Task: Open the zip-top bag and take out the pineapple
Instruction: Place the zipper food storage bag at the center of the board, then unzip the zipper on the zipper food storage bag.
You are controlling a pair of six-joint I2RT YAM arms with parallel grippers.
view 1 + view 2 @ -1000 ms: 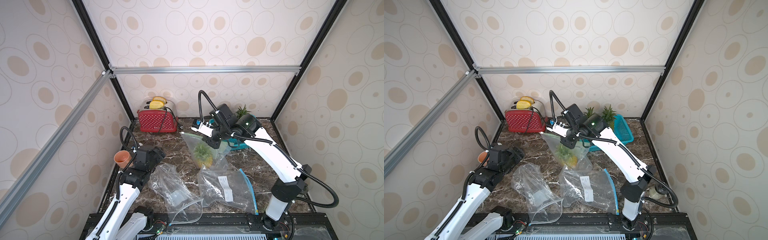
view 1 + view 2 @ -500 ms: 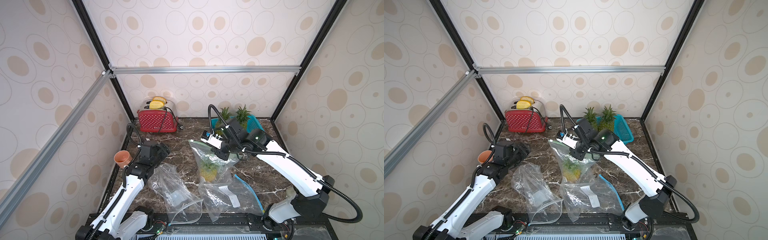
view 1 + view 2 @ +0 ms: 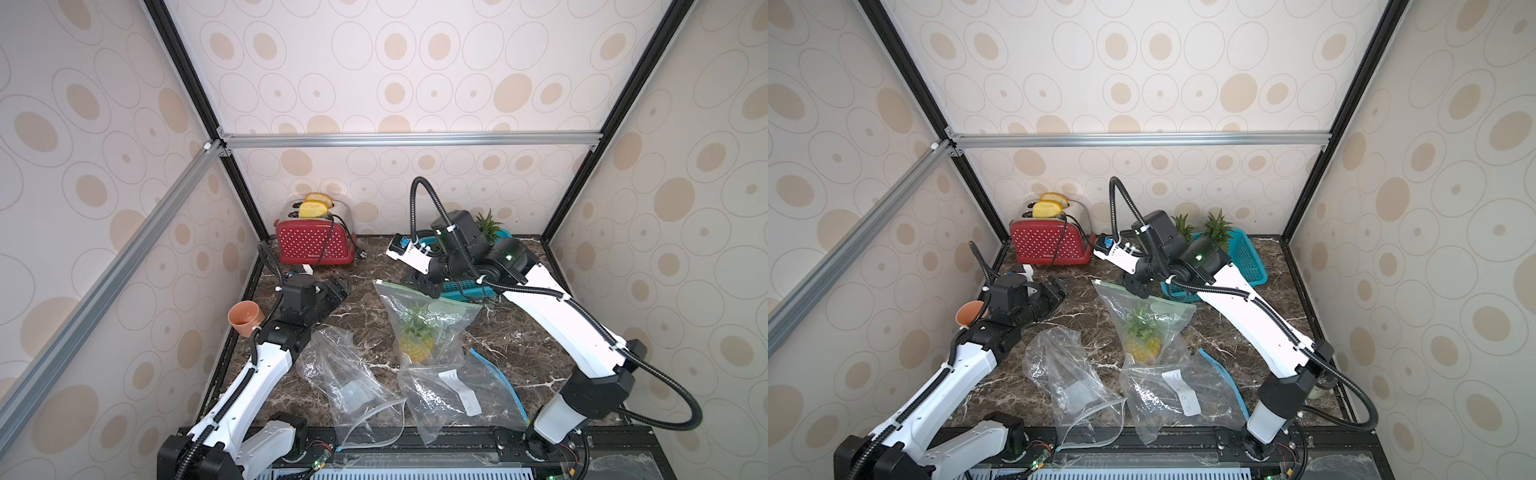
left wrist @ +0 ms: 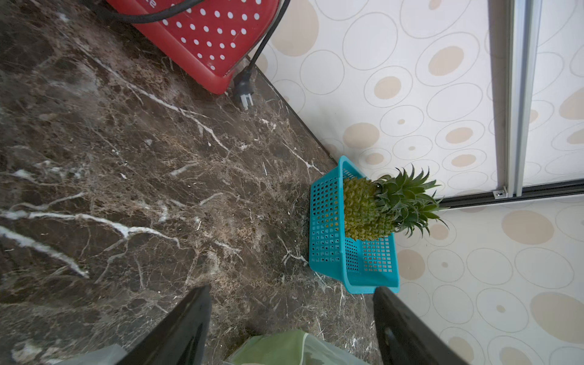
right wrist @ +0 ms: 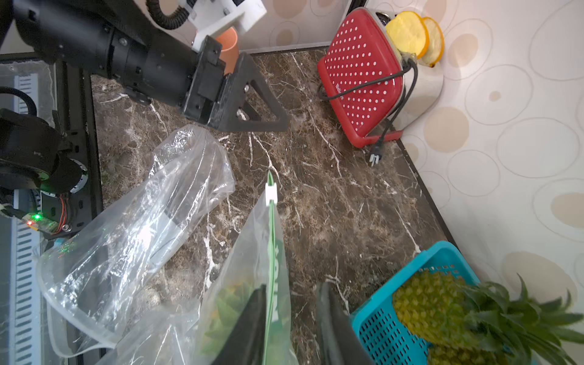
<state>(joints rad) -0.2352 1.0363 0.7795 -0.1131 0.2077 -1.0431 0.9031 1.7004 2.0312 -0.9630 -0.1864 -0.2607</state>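
Right wrist view catches the zip-top bag (image 5: 274, 252), pineapple (image 3: 417, 348) still inside, slumped mid-way across the table (image 3: 365, 309) as the right end effector (image 5: 290, 286), clamped on its green zip edge a second ago, parts its jaws. The left end effector (image 3: 341, 287) waits empty, jaws wide apart, so a regrasp probably comes before opening.

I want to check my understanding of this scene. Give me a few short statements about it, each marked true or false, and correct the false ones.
1. A pineapple is inside the zip-top bag. True.
2. The teal basket is empty. False: it holds pineapples.
3. The left gripper is open and holds nothing. True.
4. The toaster is blue. False: it is red with white dots.
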